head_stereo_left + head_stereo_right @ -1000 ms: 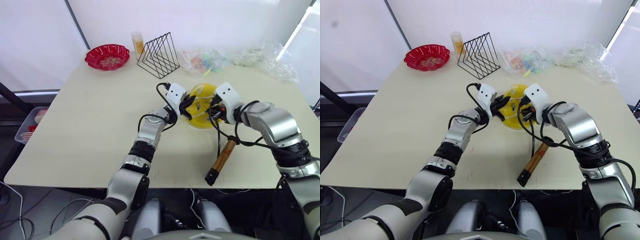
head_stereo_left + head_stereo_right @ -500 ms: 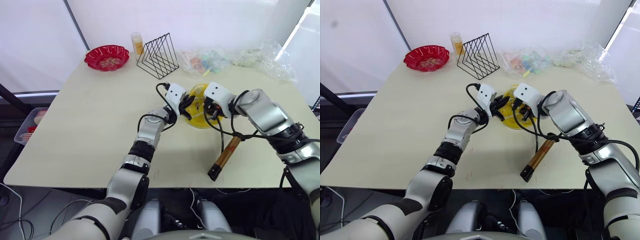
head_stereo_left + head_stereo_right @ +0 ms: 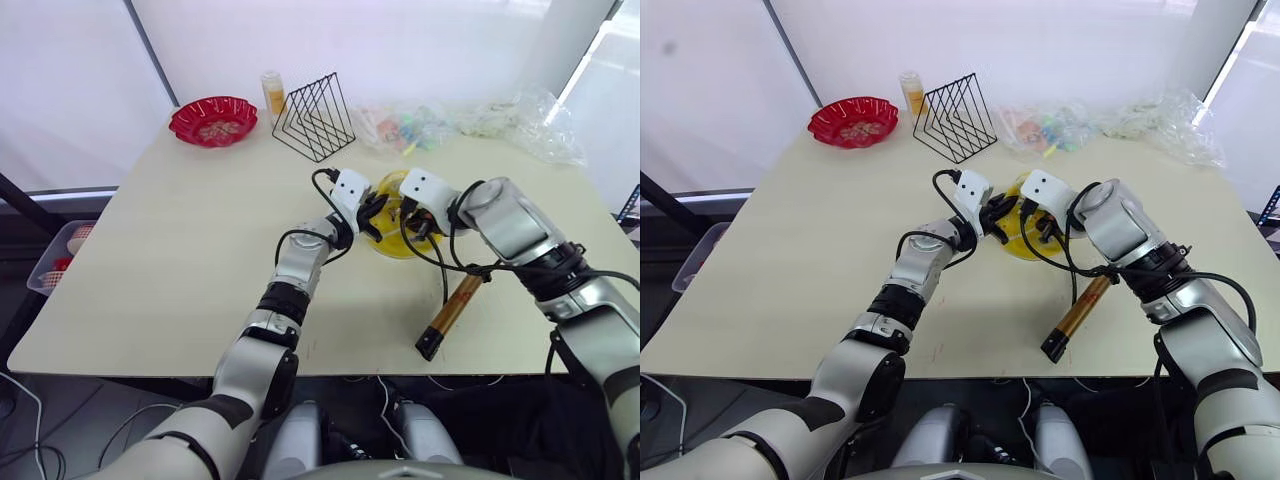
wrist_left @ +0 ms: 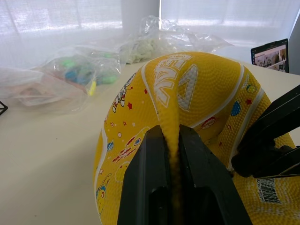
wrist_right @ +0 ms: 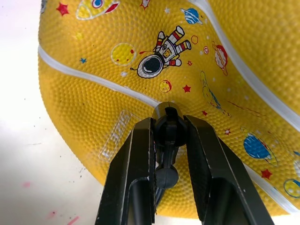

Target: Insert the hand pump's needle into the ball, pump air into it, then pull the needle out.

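A soft, partly deflated yellow ball [image 3: 393,232] printed with space cartoons sits mid-table. My left gripper [image 4: 171,154] is shut on a pinched fold of its skin. My right gripper [image 5: 166,136] is shut on the needle's small black fitting [image 5: 167,121], whose end presses against the ball [image 5: 243,70]. The metal pin itself is hidden behind the fitting. The thin black hose [image 3: 441,275] loops from that gripper down to the hand pump [image 3: 450,310], a gold-bronze cylinder lying on the table toward the front edge, right of the ball.
Along the far edge stand a red bowl [image 3: 213,119], a small bottle [image 3: 272,92] and a black wire rack [image 3: 315,115]. Crumpled clear plastic bags [image 3: 510,125] lie at the back right. A plastic bin [image 3: 55,265] sits on the floor to the left.
My right gripper has shifted left across the ball, closer to the left gripper, with the forearm swinging in behind it. The pump nudged slightly. The left gripper kept its pinch.
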